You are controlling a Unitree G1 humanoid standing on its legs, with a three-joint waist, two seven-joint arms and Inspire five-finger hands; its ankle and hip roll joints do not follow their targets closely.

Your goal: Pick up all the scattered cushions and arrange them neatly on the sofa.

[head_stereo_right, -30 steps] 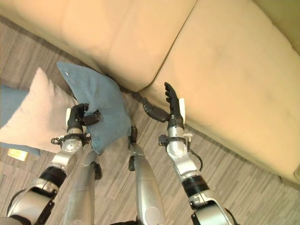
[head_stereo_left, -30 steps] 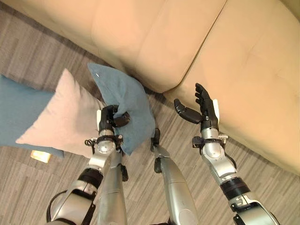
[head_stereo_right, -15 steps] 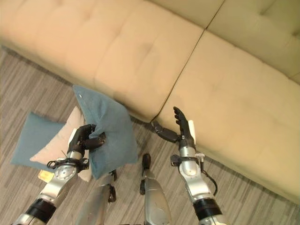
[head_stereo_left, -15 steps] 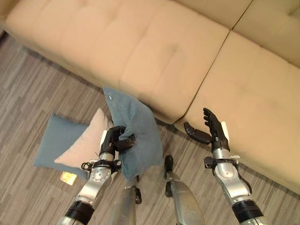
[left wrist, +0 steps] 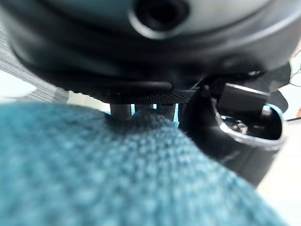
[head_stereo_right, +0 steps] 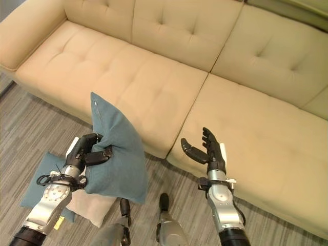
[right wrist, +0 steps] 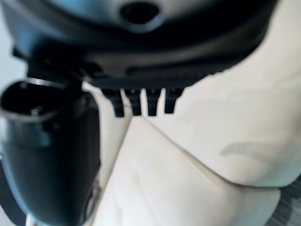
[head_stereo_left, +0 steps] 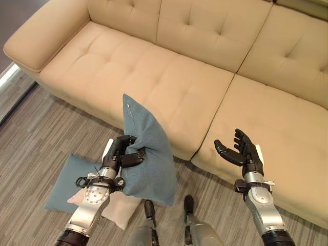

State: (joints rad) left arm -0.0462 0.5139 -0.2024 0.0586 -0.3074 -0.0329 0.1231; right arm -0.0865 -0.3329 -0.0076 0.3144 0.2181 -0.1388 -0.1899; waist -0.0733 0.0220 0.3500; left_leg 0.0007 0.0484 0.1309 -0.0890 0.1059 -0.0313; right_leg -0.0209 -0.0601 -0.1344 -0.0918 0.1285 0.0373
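Before the sofa (head_stereo_left: 169, 77), left hand (head_stereo_left: 119, 155) grips a teal cushion (head_stereo_left: 148, 154) (upright); right hand (head_stereo_left: 246, 154) spread, empty.

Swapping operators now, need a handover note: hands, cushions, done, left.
Left hand: shut on the blue cushion, held up off the floor in front of the sofa.
Right hand: open, holding nothing, raised over the sofa's front edge.
On the floor by the left arm: a second blue cushion with a beige cushion lying on it.
Done: one cushion picked up.
Left: place it, then fetch the other two.
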